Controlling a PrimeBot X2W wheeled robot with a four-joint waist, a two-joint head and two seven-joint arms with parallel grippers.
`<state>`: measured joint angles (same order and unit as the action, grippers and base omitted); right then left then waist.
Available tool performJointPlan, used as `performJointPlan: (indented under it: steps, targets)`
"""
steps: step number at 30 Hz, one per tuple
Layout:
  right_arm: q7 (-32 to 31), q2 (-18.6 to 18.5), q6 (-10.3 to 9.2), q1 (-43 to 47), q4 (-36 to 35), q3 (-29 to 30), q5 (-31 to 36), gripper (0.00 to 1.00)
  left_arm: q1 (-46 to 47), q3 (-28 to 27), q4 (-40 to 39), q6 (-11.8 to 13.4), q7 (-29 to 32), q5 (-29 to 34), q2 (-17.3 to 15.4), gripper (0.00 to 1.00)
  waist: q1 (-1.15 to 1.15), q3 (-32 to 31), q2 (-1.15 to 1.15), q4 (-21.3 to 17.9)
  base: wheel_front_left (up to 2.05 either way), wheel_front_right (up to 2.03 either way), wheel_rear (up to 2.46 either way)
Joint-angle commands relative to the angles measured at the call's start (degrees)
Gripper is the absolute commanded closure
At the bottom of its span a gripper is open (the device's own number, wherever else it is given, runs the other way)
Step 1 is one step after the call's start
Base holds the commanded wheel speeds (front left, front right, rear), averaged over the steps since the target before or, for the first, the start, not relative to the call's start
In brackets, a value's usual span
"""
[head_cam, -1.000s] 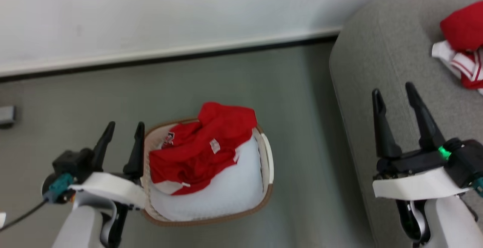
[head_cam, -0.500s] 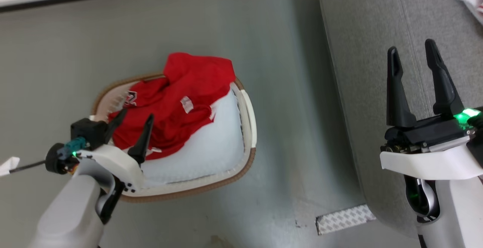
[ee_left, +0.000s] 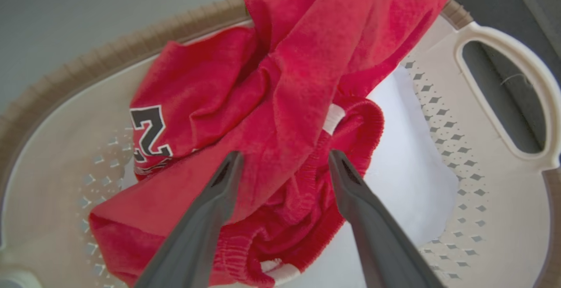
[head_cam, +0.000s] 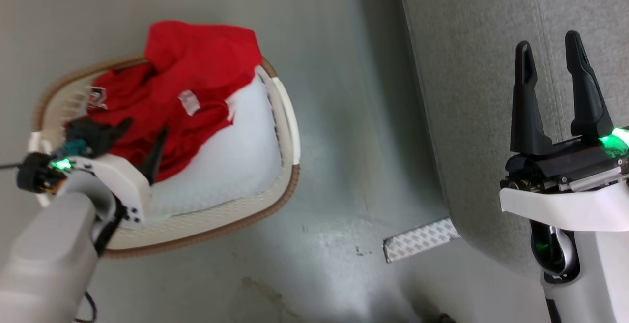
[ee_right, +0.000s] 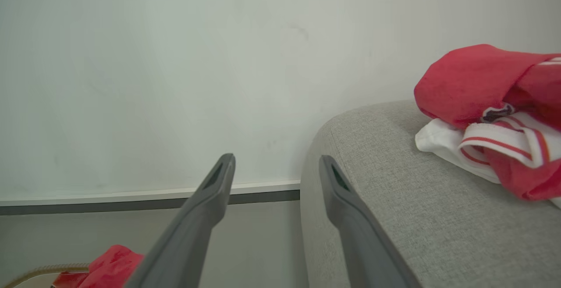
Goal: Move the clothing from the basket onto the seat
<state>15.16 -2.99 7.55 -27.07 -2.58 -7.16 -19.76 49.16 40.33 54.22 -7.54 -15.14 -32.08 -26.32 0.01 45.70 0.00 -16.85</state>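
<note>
Red clothing (head_cam: 186,77) lies heaped in the white basket (head_cam: 290,131) with its brown rim, on the floor at the left of the head view. My left gripper (head_cam: 142,138) hangs open just over the heap, fingers spread to either side of a red fold (ee_left: 280,147). The wrist view shows the garment's letter logo (ee_left: 149,136) and the pale sheet (ee_left: 407,165) under it. My right gripper (head_cam: 553,55) stands open and empty above the grey seat (head_cam: 471,67). More red-and-white clothing (ee_right: 499,121) rests on the seat (ee_right: 416,209).
A patterned tape strip (head_cam: 420,239) lies on the grey floor by the seat's corner. A white wall (ee_right: 175,60) with a dark baseboard (ee_right: 131,202) runs behind the basket. The basket's white handle (ee_left: 517,86) sits on its seat-facing side.
The head camera has tilted down and shifted, so the wall left the picture. My left gripper has come over the basket rim and lowered onto the red heap. The right gripper stays open.
</note>
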Motion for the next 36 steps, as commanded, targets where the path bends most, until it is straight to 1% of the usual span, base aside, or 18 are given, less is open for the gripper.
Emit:
performJointPlan:
  steps: [1,6,10,17,19,22,23,24,25,26,31,36]
  targets:
    - [0.0,0.1,-0.13,-1.2,-0.4,-0.1,-0.2,0.00,0.9,0.3,0.5,0.1,0.0,-0.3,-0.7,0.00,-0.01,1.7,0.00,-1.3,0.00,0.00,0.00]
    - [0.0,0.1,-0.13,-1.5,-1.2,-0.8,-1.3,0.00,4.4,5.3,3.2,0.1,1.0,-1.7,-2.1,0.00,-0.01,4.3,0.00,-2.9,0.00,0.00,0.00]
    - [0.0,0.2,-0.13,-1.0,-1.5,-1.0,-2.3,0.00,5.8,10.1,3.3,0.1,2.5,-3.8,-3.0,0.00,-0.01,5.5,0.00,-3.7,0.00,0.00,0.00]
    - [0.0,0.1,-0.13,-1.4,-1.7,-1.8,-3.3,0.00,7.6,18.0,3.2,0.1,7.6,-8.2,-4.6,0.00,-0.01,6.9,0.00,-4.8,0.00,0.00,0.00]
    - [0.0,0.1,-0.13,-1.5,-1.8,-2.0,-3.4,0.00,8.2,19.8,4.2,0.1,9.8,-9.1,-4.8,0.00,-0.01,7.1,0.00,-4.8,0.00,0.00,0.00]
    - [0.0,0.1,-0.13,-1.7,-1.5,-2.3,-3.5,0.00,9.5,22.2,6.0,0.1,11.5,-9.0,-4.5,0.00,-0.01,7.2,0.00,-4.8,0.00,0.00,0.00]
    - [0.0,0.1,-0.13,-1.8,-1.3,-2.4,-3.6,0.00,9.7,22.9,6.4,0.1,12.1,-9.4,-4.1,0.02,-0.01,7.1,0.00,-4.8,0.00,0.00,0.00]
    - [0.0,0.1,-0.13,-1.9,-1.2,-2.4,-3.6,0.00,10.0,23.3,6.7,0.1,12.4,-9.9,-3.8,0.35,-0.01,7.1,0.00,-4.8,0.00,0.00,0.00]
    - [0.0,0.1,-0.13,-2.0,-1.1,-2.5,-3.5,0.00,10.4,23.7,6.9,0.1,12.5,-10.3,-3.6,0.82,-0.01,7.0,0.00,-4.7,0.00,0.00,0.00]
    - [0.0,0.1,-0.13,-2.1,-1.0,-2.6,-3.5,0.00,10.7,24.1,7.2,0.1,12.2,-10.7,-3.4,1.00,-0.01,6.9,0.00,-4.7,0.00,0.00,0.00]
    - [0.0,0.1,-0.13,-2.2,-0.6,-2.2,-3.1,0.00,11.3,25.7,7.5,0.1,9.8,-12.1,-2.8,1.00,-0.01,6.0,0.00,-4.4,0.00,0.00,0.00]
    - [0.0,0.1,-0.13,-1.9,0.0,-1.9,-2.6,0.00,9.6,26.9,8.1,0.1,7.4,-14.6,-1.9,1.00,-0.01,2.7,0.00,-3.8,0.00,0.00,0.00]
